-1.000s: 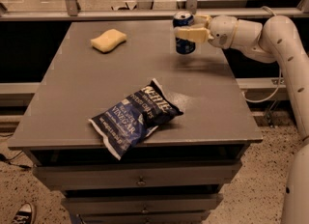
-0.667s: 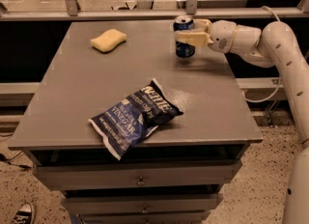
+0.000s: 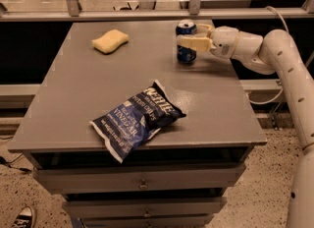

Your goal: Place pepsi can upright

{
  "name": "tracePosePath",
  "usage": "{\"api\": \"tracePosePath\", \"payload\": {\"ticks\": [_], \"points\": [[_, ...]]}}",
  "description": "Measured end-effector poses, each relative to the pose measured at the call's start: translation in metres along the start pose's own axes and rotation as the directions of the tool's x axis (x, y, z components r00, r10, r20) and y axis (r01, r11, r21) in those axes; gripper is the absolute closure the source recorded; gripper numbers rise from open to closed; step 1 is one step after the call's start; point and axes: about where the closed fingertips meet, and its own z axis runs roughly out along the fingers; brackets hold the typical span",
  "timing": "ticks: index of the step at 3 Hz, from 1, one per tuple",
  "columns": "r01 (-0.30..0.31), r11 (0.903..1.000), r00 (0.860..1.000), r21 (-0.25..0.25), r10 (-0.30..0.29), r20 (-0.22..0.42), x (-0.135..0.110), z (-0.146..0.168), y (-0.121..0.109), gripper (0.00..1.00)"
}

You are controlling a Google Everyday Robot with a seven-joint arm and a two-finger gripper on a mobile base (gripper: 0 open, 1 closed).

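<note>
The pepsi can (image 3: 186, 54) is dark blue with a silver top. It stands upright at the far right part of the grey table (image 3: 98, 89), its base at or just above the surface. My gripper (image 3: 184, 37) reaches in from the right and is opening around the can, with one pale finger (image 3: 192, 43) across the can's front. The white arm (image 3: 279, 55) stretches off to the right edge of the view.
A dark blue crinkled chip bag (image 3: 135, 119) lies near the table's front edge. A yellow sponge (image 3: 110, 41) lies at the far left. A metal rail (image 3: 147, 13) runs behind the table. Drawers sit below the tabletop.
The gripper has brought the can down a little toward the table, still upright. The chip bag and sponge have not moved.
</note>
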Motion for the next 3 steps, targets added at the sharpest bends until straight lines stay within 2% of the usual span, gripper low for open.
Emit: {"api": "tracePosePath", "payload": {"ticks": [2, 3], "points": [[-0.011, 0.9999, 1.000, -0.001, 0.011, 0.007, 0.008, -0.005, 0.003, 0.13], [-0.001, 1.0000, 1.000, -0.002, 0.001, -0.031, 0.012, -0.012, 0.007, 0.00]]}}
